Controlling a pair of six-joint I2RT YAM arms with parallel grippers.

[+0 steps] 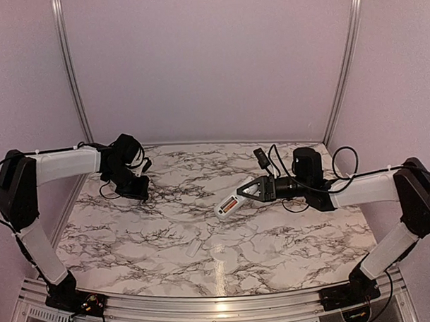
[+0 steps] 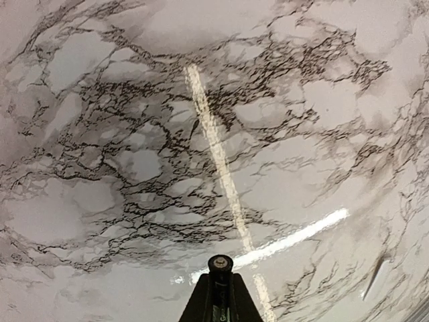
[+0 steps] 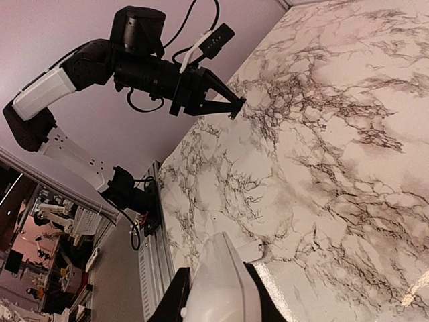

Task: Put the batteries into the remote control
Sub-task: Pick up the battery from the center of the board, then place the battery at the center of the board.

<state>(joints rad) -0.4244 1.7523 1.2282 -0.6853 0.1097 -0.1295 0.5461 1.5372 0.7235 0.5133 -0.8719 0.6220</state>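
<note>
My right gripper (image 1: 248,193) is shut on the white remote control (image 1: 229,203) and holds it above the middle of the table. The remote's open compartment faces up, with one orange-red battery (image 1: 230,203) in it. In the right wrist view the remote (image 3: 221,282) fills the space between the fingers. My left gripper (image 1: 137,187) hovers over the far left of the table. In the left wrist view it (image 2: 220,276) is shut on a dark battery (image 2: 220,263) seen end-on, with its metal tip showing.
The small flat white cover plate (image 1: 195,248) lies on the marble table (image 1: 289,250) near the front middle, and it also shows in the right wrist view (image 3: 252,251). The left arm (image 3: 134,64) shows in the right wrist view. Walls enclose the back and sides.
</note>
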